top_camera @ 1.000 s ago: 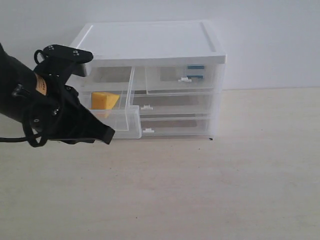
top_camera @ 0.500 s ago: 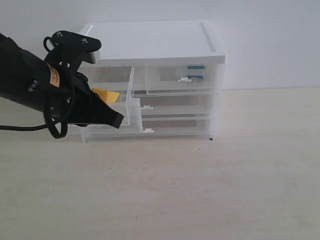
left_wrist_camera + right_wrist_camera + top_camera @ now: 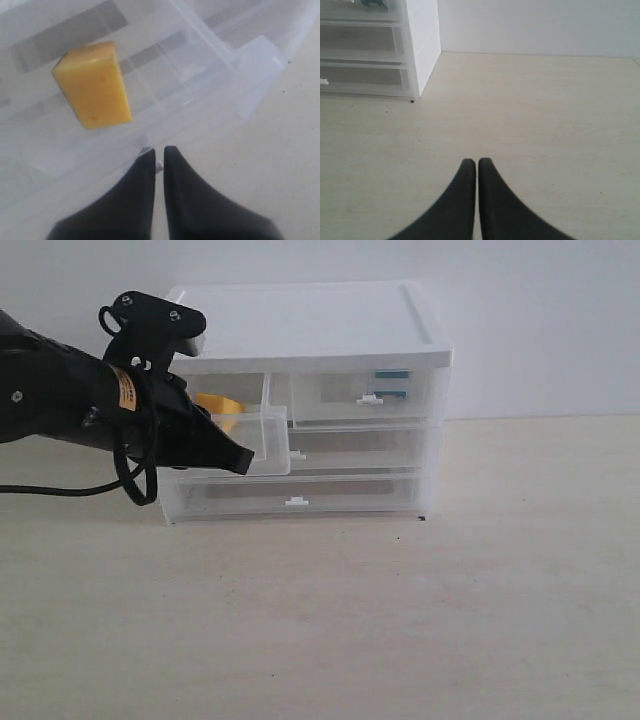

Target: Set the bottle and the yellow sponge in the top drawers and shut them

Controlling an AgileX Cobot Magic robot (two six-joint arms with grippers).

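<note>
The yellow sponge point(image 3: 222, 406) point(image 3: 94, 85) lies inside the clear top left drawer point(image 3: 272, 438) point(image 3: 210, 75), which stands partly out of the white-topped cabinet point(image 3: 300, 320). My left gripper point(image 3: 243, 462) point(image 3: 159, 153) is at this drawer's front, shut on its small white handle point(image 3: 159, 165). Teal parts of the bottle point(image 3: 391, 376) point(image 3: 372, 3) show through the pushed-in top right drawer point(image 3: 365, 397). My right gripper point(image 3: 478, 162) is shut and empty above bare table, off to the cabinet's right, and does not show in the exterior view.
Two wider clear drawers point(image 3: 295, 502) sit pushed in below the top pair. The pale wooden table point(image 3: 420, 620) spreads in front of and to the right of the cabinet. A black cable point(image 3: 60, 490) trails from the left arm.
The left gripper moved up and toward the cabinet, and the top left drawer with the sponge slid part of the way in. The right side is unchanged.
</note>
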